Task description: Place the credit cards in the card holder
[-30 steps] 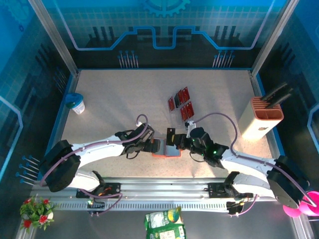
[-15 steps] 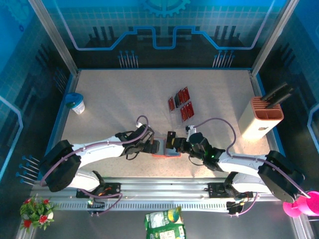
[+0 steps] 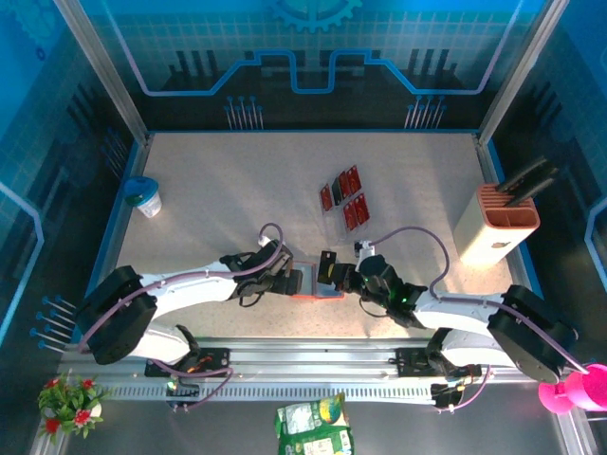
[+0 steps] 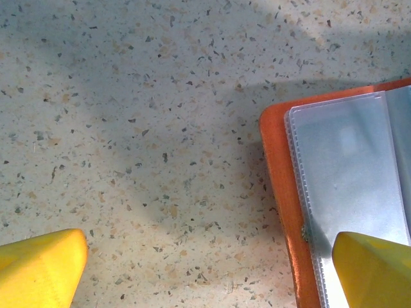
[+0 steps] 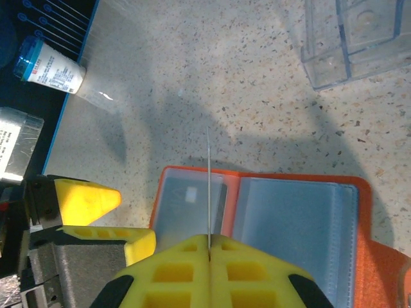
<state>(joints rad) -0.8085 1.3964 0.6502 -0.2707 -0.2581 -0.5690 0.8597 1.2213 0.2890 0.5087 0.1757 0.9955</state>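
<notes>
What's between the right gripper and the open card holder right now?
One credit card, seen edge-on in the right wrist view. The right gripper is shut on it, and it sticks out over the open card holder.

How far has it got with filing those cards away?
Early days. Done: the orange card holder lies open on the table, its clear sleeves looking empty. In hand: the right arm's jaws are shut on one card, held edge-on above the sleeves; the left arm's jaws stand open at the holder's edge. Left: the red cards wait further back.
</notes>
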